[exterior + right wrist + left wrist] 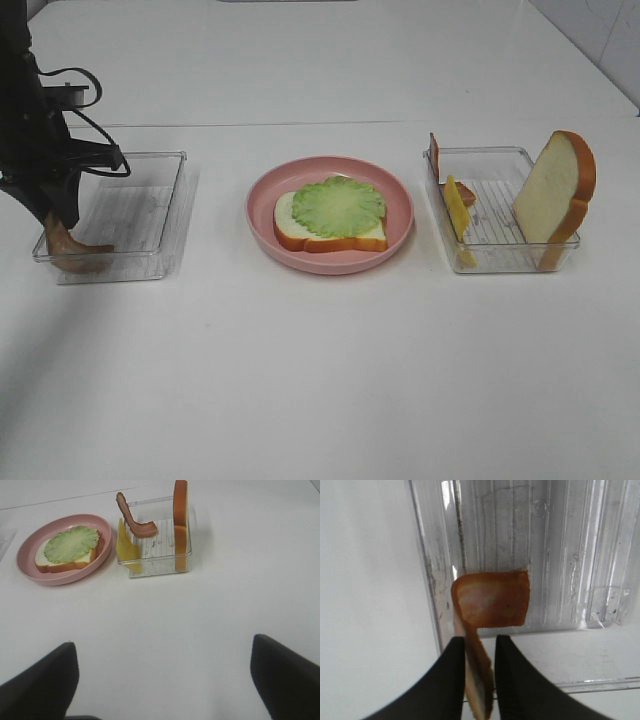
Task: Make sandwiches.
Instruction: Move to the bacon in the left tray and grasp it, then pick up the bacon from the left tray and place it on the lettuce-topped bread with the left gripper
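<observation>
Left fingers [512, 680] pinch the bent brown bacon strip [492, 600] by one thin end in the clear plastic tray [570, 555] near the left edge of the desk [320, 380]; right fingers [285, 675] gape empty. Such a shallow pinch could slip, or drag the tray.

No legible txt or labels.

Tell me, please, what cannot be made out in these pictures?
Left wrist: the left bacon's lower end runs off the bottom edge between the left gripper's fingers.
Exterior high: the right bacon is partly hidden behind the cheese.
Right gripper: absent from exterior high; right wrist shows only finger ends, cut by the bottom edge.
Both table views: lettuce covers the plated bread's top.
</observation>
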You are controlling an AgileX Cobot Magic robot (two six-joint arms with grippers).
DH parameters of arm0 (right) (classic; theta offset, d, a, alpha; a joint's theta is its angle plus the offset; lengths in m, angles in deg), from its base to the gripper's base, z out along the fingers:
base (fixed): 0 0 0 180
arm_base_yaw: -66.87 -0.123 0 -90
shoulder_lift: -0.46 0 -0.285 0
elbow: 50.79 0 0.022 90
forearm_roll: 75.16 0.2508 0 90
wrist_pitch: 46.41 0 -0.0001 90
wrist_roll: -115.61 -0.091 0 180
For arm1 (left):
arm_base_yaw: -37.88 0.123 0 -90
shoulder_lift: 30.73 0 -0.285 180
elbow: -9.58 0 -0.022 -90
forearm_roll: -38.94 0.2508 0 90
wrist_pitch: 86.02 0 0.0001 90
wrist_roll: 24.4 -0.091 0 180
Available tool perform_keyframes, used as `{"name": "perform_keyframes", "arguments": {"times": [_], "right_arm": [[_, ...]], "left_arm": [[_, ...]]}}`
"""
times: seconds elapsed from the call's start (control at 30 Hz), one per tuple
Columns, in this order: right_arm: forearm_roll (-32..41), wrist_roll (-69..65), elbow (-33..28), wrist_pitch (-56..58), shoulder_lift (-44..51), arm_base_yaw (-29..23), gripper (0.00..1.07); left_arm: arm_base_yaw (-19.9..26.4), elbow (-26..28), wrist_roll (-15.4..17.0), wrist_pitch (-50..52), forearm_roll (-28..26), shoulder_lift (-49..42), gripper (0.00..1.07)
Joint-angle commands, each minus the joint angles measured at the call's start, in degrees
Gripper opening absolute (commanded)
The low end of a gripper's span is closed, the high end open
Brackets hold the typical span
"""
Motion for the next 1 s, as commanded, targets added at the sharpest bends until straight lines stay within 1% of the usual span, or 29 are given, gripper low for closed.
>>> {"name": "perform_keyframes", "arguments": {"times": [0.03,0.07,0.4,0.47,0.53,0.57,0.6,0.67,0.7,0.77,0.87,0.93,0.97,1.0], "right_arm": [[0.1,0.1,-0.2,-0.7,1.7,0.1,0.87],[0.1,0.1,-0.2,-0.7,1.7,0.1,0.87],[0.1,0.1,-0.2,-0.7,1.7,0.1,0.87],[0.1,0.1,-0.2,-0.7,1.7,0.1,0.87],[0.1,0.1,-0.2,-0.7,1.7,0.1,0.87],[0.1,0.1,-0.2,-0.7,1.7,0.1,0.87],[0.1,0.1,-0.2,-0.7,1.7,0.1,0.87],[0.1,0.1,-0.2,-0.7,1.7,0.1,0.87],[0.1,0.1,-0.2,-0.7,1.7,0.1,0.87],[0.1,0.1,-0.2,-0.7,1.7,0.1,0.87],[0.1,0.1,-0.2,-0.7,1.7,0.1,0.87],[0.1,0.1,-0.2,-0.7,1.7,0.1,0.87],[0.1,0.1,-0.2,-0.7,1.7,0.1,0.87],[0.1,0.1,-0.2,-0.7,1.7,0.1,0.87]], "left_arm": [[0.1,-0.5,0.8,-5.9,-0.4,0.2,0.08],[0.1,-0.5,0.7,-5.9,-0.4,0.2,0.00],[-0.1,-0.5,0.6,-5.9,-0.6,-1.1,0.00],[-0.2,-0.4,0.6,-5.9,-2.3,-3.7,0.00],[-0.2,-0.4,0.6,-5.9,-2.9,-4.5,0.00],[-0.2,-0.4,-0.4,-5.9,-4.0,-6.5,0.00],[-0.2,-0.4,-0.4,-5.9,-4.0,-6.5,0.00],[-0.2,-0.4,-1.5,-5.9,-5.2,-8.2,0.00],[-0.2,-0.4,-1.5,-5.9,-5.2,-8.2,0.00],[-0.5,-0.1,-2.5,-5.9,-7.6,-11.1,0.00],[-0.9,0.3,-2.7,-5.9,-8.3,-11.4,0.00],[-2.8,3.5,-3.0,-5.6,-11.7,-11.6,0.00],[-2.8,3.5,-3.0,-5.6,-11.7,-11.6,0.00],[-3.4,4.4,-3.2,-5.3,-12.8,-11.6,0.00]]}}
